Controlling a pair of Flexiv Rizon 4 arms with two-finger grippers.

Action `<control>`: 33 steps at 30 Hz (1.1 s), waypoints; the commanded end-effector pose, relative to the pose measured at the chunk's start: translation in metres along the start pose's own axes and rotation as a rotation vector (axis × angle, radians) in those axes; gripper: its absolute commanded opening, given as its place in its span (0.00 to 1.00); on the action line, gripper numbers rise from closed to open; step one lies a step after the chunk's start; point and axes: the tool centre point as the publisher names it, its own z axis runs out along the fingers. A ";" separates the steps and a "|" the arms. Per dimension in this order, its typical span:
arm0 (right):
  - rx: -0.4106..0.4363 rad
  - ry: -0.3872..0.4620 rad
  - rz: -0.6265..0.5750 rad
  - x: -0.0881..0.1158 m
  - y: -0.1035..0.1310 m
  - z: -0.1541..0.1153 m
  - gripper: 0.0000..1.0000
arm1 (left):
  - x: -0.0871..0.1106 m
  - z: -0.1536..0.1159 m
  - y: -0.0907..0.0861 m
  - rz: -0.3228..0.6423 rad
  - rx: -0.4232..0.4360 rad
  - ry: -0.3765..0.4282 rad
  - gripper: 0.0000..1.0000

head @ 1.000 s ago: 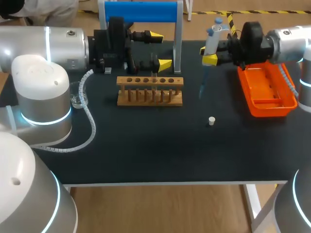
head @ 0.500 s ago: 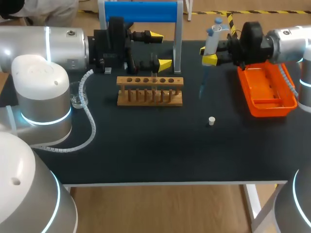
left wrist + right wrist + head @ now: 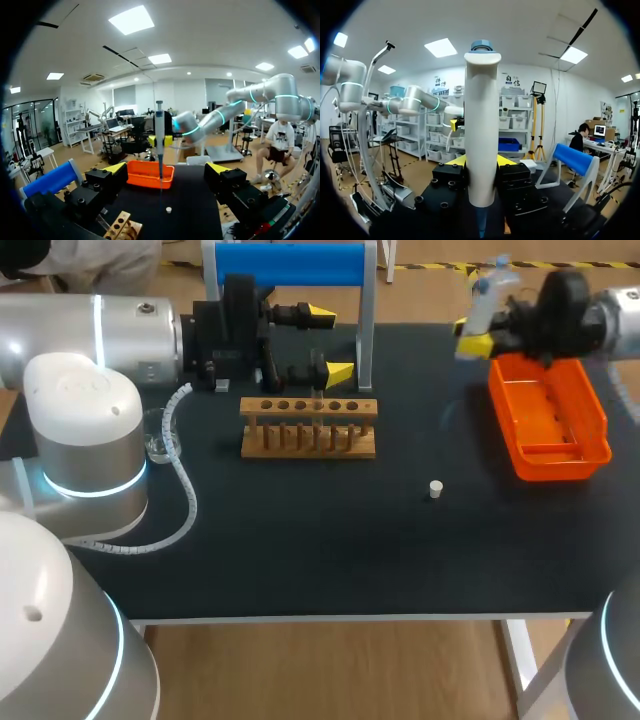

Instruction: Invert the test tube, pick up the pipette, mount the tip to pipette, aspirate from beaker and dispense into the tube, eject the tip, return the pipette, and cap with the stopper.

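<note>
My right gripper (image 3: 478, 337) is shut on the white pipette (image 3: 492, 290), held upright beside the far left corner of the orange tray (image 3: 590, 440). In the right wrist view the pipette (image 3: 481, 145) stands between the fingers of the right gripper (image 3: 481, 167). My left gripper (image 3: 328, 342) hangs open just behind the wooden rack (image 3: 308, 427), where a clear tube (image 3: 318, 396) stands. From the left wrist, the left gripper (image 3: 166, 170) is open and empty, with the pipette (image 3: 160, 131) far ahead. The white stopper (image 3: 436, 489) lies on the mat. A glass beaker (image 3: 158, 436) sits at the left.
The blue pipette stand (image 3: 290, 265) rises at the table's back, behind my left gripper. A coiled cable (image 3: 185, 490) trails from the left arm across the mat. The orange tray (image 3: 150, 175) lies beyond the stopper (image 3: 168, 210) in the left wrist view.
My right arm has carried the pipette to the right and farther back, to the orange tray's far left corner. The left arm has not moved.
</note>
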 end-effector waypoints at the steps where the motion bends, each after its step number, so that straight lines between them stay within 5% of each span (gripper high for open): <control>1: -0.001 0.038 0.009 -0.004 0.008 -0.033 0.00 | 0.001 0.000 0.001 0.001 0.003 -0.003 1.00; 13: -0.028 -0.007 0.037 -0.029 0.002 -0.119 0.00 | 0.001 0.000 0.001 0.001 0.003 -0.003 1.00; 33: 0.052 0.058 0.014 -0.043 -0.004 -0.189 0.00 | 0.001 0.000 0.001 0.001 0.003 -0.003 1.00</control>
